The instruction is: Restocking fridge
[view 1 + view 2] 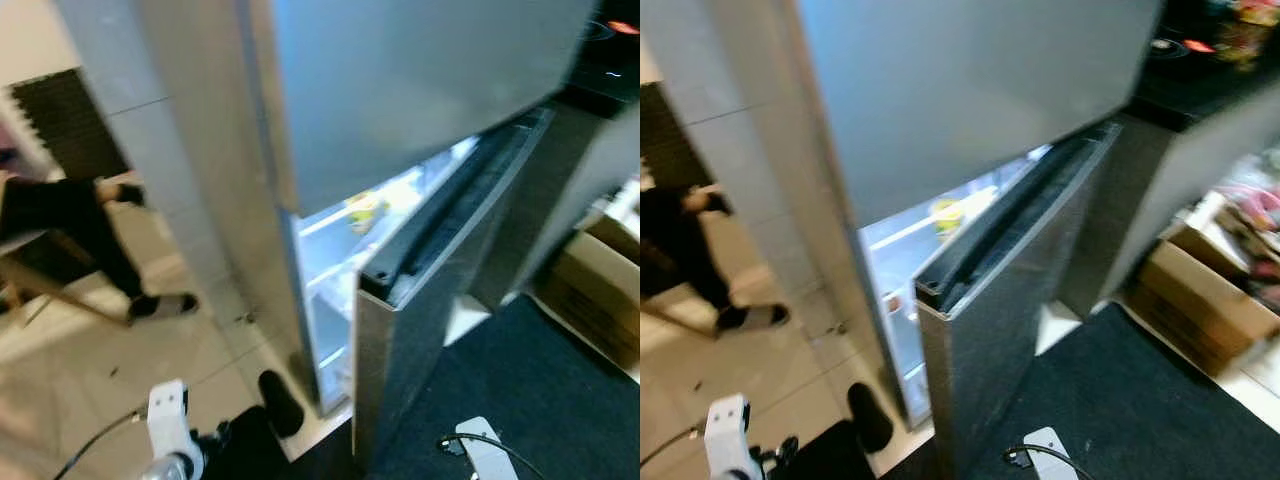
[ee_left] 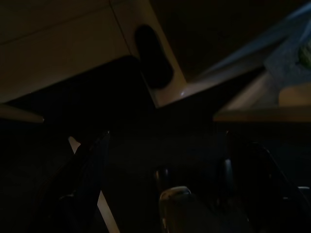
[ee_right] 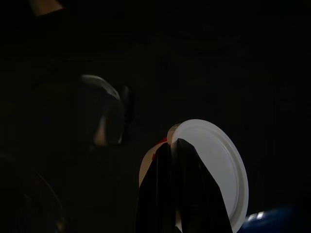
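Observation:
The grey fridge stands ahead with its upper door (image 1: 420, 90) shut. Its lower door (image 1: 420, 330) hangs open toward me, and the interior (image 1: 335, 270) is lit. A yellow item (image 1: 365, 212) sits on a shelf inside. In the dark right wrist view my right gripper (image 3: 173, 143) has its black fingers pressed together on a round white-lidded container (image 3: 218, 170) with a bit of red at its rim. In the left wrist view my left gripper (image 2: 167, 138) hangs low over the floor, its fingers spread with nothing between them.
A person in dark clothes (image 1: 70, 215) sits at the left with a leg stretched over the tiled floor. A black oval object (image 1: 280, 400) lies by the fridge base. A black mat (image 1: 540, 400) and a cardboard box (image 1: 600, 290) are on the right.

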Controlling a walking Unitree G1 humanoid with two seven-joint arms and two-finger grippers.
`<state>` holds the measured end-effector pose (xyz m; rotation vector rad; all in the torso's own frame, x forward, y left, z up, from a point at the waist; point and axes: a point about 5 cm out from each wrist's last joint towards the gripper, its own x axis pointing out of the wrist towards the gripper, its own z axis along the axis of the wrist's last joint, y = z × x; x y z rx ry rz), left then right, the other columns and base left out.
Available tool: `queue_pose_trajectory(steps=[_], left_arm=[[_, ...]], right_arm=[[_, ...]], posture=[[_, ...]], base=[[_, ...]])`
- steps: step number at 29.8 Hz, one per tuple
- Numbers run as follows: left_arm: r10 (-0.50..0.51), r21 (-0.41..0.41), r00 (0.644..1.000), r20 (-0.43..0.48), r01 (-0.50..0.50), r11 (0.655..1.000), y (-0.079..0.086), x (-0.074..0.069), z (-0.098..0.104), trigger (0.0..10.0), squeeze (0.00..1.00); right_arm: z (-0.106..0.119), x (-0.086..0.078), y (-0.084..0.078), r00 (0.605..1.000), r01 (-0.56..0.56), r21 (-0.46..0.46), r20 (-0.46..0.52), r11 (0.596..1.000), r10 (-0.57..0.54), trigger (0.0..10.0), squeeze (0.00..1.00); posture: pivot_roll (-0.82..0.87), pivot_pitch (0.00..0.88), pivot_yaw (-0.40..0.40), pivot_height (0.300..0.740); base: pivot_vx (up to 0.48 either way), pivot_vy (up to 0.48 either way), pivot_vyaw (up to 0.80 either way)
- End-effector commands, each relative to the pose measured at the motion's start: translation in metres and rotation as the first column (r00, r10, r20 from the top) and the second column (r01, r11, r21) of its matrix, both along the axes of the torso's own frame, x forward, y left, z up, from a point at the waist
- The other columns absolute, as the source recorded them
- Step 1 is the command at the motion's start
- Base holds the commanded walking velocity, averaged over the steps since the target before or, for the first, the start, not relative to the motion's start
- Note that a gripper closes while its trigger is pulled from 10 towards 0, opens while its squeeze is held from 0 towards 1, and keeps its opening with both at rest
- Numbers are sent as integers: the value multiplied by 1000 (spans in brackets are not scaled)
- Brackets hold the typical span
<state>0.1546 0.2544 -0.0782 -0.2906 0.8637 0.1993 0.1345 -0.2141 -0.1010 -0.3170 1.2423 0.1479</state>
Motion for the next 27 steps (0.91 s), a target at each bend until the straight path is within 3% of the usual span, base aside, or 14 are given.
queue_pose_trajectory(steps=[1, 7, 16, 27], left_arm=[[49, -4, 997, -60, -49, 999, -1, -16, -7, 10000, 0], [103, 26, 991, -91, -101, 995, 4, -27, -10, 10000, 0], [126, 47, 989, -76, -122, 991, 8, -20, -7, 10000, 0], [122, 61, 988, -92, -117, 991, 8, -21, -8, 10000, 0]], right_arm=[[-1, -1, 2, 1000, 1, 8, -6, 1000, -1, 10000, 0], [0, 1, 1, 1000, -5, 7, -5, 1000, 5, 10000, 0], [1, 5, 4, 1000, -7, 21, 4, 1000, 7, 10000, 0], [0, 5, 8, 1000, 9, 38, 7, 999, -9, 10000, 0]], posture=[[-18, 0, 37, 740], [-11, 0, 31, 740], [-6, 0, 38, 740], [-15, 0, 47, 740]], base=[[0, 0, -788], [0, 0, -788], [0, 0, -788], [0, 0, -790]])
